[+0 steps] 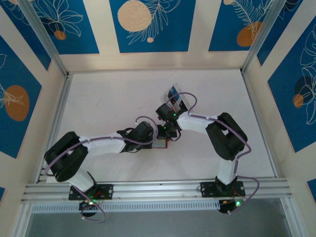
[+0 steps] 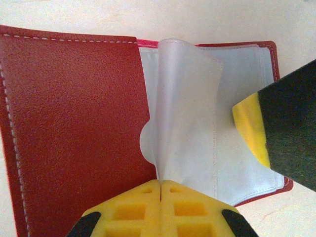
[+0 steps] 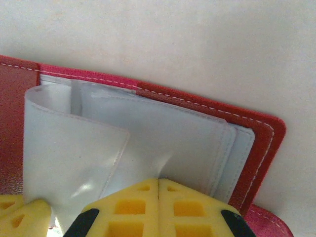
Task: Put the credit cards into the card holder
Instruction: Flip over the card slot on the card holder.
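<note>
Currently: card holder point(image 2: 74, 128) open, long axis 9-to-3 o'clock; left gripper point(image 2: 160, 190), right gripper point(image 3: 158, 185) pinching its clear sleeves point(image 2: 187, 113); white table point(image 1: 108, 94), blue-patterned walls point(image 1: 148, 24).

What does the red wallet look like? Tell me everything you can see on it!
The card holder is a red folding wallet of grainy, leather-like stuff with white stitching along its edges. It lies open and flat on the pale table. One side has a red pocket with a half-round notch; the other holds cloudy plastic sleeves. One sleeve stands lifted and curled, pinched by the shut left claw. The shut right claw touches another sleeve.
</note>
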`<state>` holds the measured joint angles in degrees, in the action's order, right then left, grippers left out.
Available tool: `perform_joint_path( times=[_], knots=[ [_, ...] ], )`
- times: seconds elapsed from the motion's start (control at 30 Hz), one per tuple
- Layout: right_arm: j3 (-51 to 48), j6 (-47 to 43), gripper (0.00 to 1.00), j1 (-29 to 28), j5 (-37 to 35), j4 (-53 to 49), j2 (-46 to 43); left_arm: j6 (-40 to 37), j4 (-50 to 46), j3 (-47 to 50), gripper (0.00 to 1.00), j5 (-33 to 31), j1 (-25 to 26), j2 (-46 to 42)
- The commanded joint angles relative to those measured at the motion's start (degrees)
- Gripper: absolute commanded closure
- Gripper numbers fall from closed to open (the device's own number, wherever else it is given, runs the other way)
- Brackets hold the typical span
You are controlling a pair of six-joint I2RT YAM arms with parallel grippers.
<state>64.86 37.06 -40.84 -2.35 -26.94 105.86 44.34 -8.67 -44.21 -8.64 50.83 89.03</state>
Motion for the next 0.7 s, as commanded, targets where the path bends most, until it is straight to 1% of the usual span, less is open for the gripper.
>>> perform_joint_path(
  times=[0.0, 0.07, 0.23, 0.33, 0.47, 0.6, 0.67],
  knots=[
    [-0.20, 0.30, 1.00, 0.15, -1.83, -2.98, 2.26, 1.34, -2.19, 1.31, 0.95, -3.17, 0.46, -1.38],
    [0.13, 0.21, 1.00, 0.10, -1.70, -3.12, 1.94, 1.52, -2.42, 1.23, 0.93, -3.22, 0.46, -0.84],
    [0.87, 0.03, 1.00, 0.15, -1.87, -3.74, 2.30, 2.47, -0.85, 3.18, 0.80, -2.65, 0.19, -1.33],
    [1.10, 0.03, 1.00, 0.06, -2.11, -4.11, 2.77, 3.09, -0.79, 4.12, 0.78, -2.58, -0.11, -2.26],
    [0.66, 0.47, 1.00, 0.15, -2.11, -3.80, 2.76, 4.02, -1.72, 5.68, 0.73, -3.86, -0.85, -4.52],
    [0.95, 0.47, 1.00, -0.16, -2.57, -4.31, 2.68, 5.01, -1.29, 8.54, 0.66, -2.90, -3.13, -8.01],
    [1.35, 0.47, 1.00, -0.38, -2.65, -4.50, 2.84, 5.40, -2.10, 9.66, 0.65, -2.85, -4.50, -10.61]
  ],
)
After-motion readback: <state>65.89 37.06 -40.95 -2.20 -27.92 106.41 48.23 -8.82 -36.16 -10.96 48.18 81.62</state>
